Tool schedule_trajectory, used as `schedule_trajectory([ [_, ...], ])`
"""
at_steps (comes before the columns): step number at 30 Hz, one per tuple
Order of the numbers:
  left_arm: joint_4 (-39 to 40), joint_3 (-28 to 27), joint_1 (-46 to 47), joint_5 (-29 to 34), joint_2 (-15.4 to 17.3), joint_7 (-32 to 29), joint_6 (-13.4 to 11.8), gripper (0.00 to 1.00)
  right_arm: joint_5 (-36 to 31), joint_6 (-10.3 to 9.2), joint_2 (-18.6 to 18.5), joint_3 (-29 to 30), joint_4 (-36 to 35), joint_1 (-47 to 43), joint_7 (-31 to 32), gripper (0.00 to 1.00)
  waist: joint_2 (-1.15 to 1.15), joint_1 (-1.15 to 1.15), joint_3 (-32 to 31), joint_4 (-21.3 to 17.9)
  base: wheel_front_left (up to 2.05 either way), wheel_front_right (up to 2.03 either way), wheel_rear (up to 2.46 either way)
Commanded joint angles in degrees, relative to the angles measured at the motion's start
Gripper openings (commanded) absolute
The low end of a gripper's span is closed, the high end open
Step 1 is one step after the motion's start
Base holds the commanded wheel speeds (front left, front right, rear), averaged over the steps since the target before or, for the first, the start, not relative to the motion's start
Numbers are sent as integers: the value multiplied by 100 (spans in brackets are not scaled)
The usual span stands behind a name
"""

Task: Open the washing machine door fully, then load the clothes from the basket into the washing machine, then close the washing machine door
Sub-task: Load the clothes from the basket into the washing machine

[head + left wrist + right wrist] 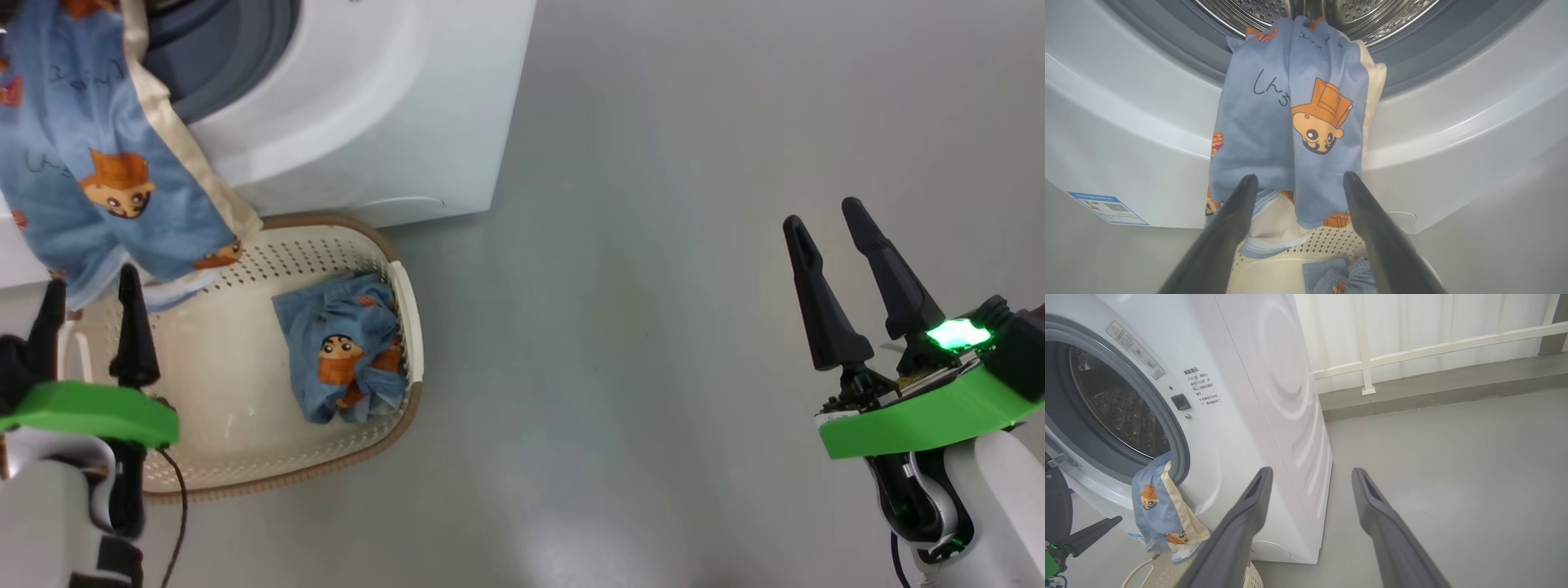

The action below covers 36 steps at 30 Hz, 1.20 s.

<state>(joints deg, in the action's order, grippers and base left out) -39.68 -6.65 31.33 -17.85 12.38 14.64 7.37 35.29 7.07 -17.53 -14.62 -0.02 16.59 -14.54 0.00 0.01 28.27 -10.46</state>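
Grey floor [653, 327] all round, and the washing machine [384, 106] sat dead ahead of the left gripper [91, 282] with its opening uncovered, so I'd call this the loading step, partway through. Right under that gripper was the basket [406, 318]. One of the clothes [98, 163] hung straight in front of its fingers, top end over the grey gasket [1180, 53], the rest dangling down the machine's front toward the basket. The other bundle [347, 359] lay in the basket, off to the gripper's right. Both sets of jaws were spread wide and held nothing. The right gripper [822, 214] hovered over bare floor, well apart from it all.

Next move, I reckon: the left gripper has to grab or shove the hanging part into the drum [1372, 12], then go down for the bundle.

Left wrist view showed the cloth's top just reaching the drum, which the head view cropped off. Right wrist view gave the side-on look plus a white railing [1365, 343].
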Motion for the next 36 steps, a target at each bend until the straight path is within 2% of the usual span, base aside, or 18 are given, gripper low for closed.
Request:
schedule_trajectory([
  [1,-16,-104,170,-67,276,36,12,100,-32,42,-50,-97,-150,48,-46,100,0,-1,159,-51,0,0,0],
  [23,-1521,452,1946,-532,905,36,12,100,-85,42,48,-349,-212,528,-46,100,0,-1,971,-303,0,0,0],
  [36,-1521,1059,2217,-1061,1059,36,12,100,-98,42,98,-434,-212,564,-46,100,0,-1,1060,-416,0,0,0],
])
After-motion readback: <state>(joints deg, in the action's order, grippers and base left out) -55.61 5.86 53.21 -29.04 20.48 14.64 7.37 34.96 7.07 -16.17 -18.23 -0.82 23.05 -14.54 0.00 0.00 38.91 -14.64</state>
